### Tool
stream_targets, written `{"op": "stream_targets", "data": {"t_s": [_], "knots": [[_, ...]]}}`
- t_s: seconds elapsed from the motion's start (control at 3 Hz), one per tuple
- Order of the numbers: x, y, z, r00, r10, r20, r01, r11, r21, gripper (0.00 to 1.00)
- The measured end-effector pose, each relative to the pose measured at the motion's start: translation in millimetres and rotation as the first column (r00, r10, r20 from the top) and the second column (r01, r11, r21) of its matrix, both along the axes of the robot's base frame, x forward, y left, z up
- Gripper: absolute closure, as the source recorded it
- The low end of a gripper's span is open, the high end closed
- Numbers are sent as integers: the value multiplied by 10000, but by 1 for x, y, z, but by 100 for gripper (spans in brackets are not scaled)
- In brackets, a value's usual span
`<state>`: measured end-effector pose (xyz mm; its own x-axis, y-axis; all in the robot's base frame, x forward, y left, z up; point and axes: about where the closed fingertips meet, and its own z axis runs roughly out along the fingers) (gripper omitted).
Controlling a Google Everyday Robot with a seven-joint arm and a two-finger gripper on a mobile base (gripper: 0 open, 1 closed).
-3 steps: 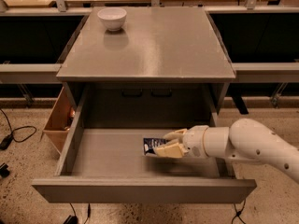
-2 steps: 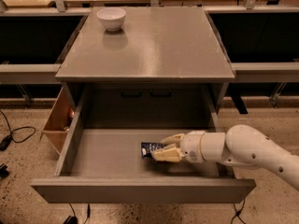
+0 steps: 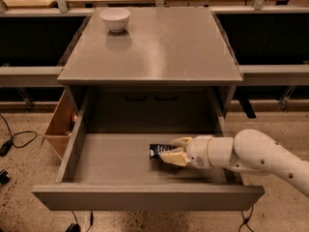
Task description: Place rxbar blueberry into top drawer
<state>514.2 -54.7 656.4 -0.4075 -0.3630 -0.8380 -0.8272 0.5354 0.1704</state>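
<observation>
The top drawer (image 3: 145, 197) is pulled wide open under the grey cabinet top. The rxbar blueberry (image 3: 158, 151), a small dark bar, is inside it near the middle-right, low over or on the drawer floor. My gripper (image 3: 173, 150) reaches in from the right on a white arm and its cream fingers are opening around the bar's right end, hiding part of it.
A white bowl (image 3: 115, 19) stands at the back left of the cabinet top (image 3: 159, 52). A tan wooden box (image 3: 59, 127) sits on the floor left of the drawer. Cables (image 3: 14, 139) lie on the floor at the left. Dark shelving runs along both sides.
My gripper has moved slightly down and left inside the drawer and is now opening to let go of the bar at the drawer floor.
</observation>
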Motion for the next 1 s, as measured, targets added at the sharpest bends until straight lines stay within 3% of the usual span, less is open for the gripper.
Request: {"op": "stream_targets", "data": {"t_s": [0.33,0.67,1.0], "knots": [[0,0,0,10000,1,0,-1,10000,0,10],[0,0,0,10000,1,0,-1,10000,0,0],[5,0,17,9997,208,114,-210,9996,162,0]]}}
